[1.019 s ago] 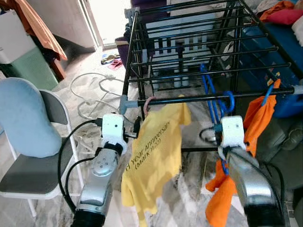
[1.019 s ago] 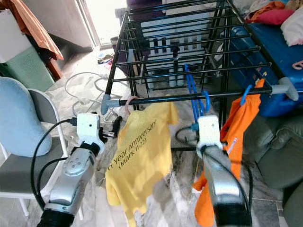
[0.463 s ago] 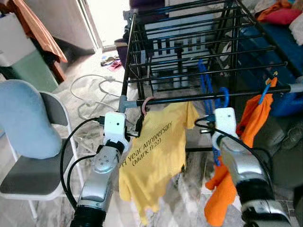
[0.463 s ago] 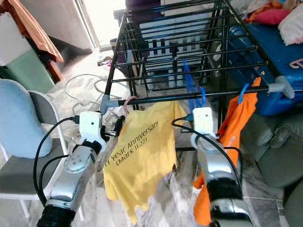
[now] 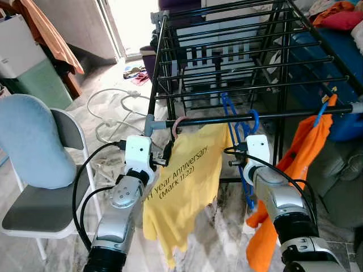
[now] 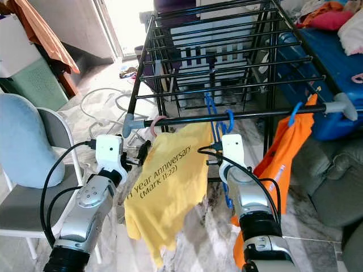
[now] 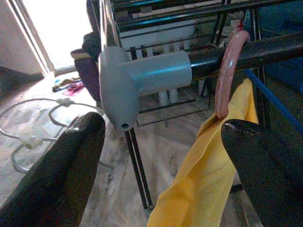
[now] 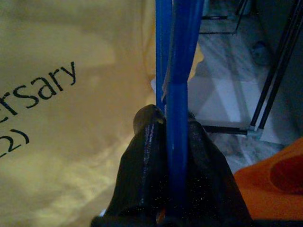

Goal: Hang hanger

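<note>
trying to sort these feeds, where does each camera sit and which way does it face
Left eye: head, looking down at the drying rack; both silver arms show.
Right eye: same scene, shifted.
Left wrist: along open jaws at the rack's grey end cap and the pink hanger hook.
Right wrist: along jaws shut on the blue hanger.
Shared: the yellow shirt appears in all four.

A home's laundry corner: drying rack [image 5: 238, 62], hung shirts, folding chair [image 5: 39, 204], marble floor.
</note>
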`<state>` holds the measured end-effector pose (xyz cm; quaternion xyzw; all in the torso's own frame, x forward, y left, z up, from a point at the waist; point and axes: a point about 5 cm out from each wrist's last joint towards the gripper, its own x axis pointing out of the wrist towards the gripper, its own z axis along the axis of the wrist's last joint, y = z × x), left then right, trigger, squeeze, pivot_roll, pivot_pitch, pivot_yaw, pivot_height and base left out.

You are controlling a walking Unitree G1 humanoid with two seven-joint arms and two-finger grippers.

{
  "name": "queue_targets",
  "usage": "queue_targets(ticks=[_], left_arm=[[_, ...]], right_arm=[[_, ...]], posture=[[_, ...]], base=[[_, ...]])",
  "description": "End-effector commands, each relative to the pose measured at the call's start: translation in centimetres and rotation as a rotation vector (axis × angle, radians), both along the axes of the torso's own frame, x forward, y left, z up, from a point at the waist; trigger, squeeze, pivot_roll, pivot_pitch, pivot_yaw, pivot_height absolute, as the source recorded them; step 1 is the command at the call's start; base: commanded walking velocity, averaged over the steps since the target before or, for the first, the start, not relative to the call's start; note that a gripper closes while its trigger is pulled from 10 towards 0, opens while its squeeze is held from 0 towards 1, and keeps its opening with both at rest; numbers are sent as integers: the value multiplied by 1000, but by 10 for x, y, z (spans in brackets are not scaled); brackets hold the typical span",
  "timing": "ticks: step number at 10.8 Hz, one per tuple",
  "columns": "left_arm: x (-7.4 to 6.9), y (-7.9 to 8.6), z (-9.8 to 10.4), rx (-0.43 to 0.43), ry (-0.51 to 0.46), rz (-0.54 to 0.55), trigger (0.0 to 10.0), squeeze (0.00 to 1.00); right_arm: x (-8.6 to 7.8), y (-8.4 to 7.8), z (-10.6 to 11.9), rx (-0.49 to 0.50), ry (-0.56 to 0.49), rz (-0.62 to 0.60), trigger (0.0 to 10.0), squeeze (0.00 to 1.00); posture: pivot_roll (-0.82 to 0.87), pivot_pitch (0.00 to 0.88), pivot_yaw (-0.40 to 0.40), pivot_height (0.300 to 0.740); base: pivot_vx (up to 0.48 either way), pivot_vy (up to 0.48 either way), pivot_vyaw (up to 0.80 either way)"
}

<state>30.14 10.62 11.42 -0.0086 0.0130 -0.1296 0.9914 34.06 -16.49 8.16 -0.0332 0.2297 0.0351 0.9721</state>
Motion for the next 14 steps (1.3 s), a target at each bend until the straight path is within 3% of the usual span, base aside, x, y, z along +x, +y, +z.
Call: queue_targets(ticks=[1,4,5,12,14], left_arm=[[0,4,0,9,7,-1,10000,0],[0,1,-1,9,18,-15,10000,0],[0,2,-1,9,19,-16,10000,0],[-2,2,-3,5,29,-15,10000,0],[-7,6,-6,4,39,-13,10000,0]], right_arm=[[-6,6,-12,12,61,19,10000,0],[-8,-4,-16,-3,87,-8,10000,0],[-8,-5,-16,-1,75,-22,10000,1000],[-15,-16,5,-79,-118,-48,10000,1000],[-32,-24,14,-110,-202,-50,10000,1000]], posture=[[-244,0,189,740],[-244,0,189,740],[-242,0,187,740],[-247,0,186,740],[-241,11,181,740]], base=[[0,0,0],[0,0,0],[0,0,0],[0,0,0],[0,0,0]])
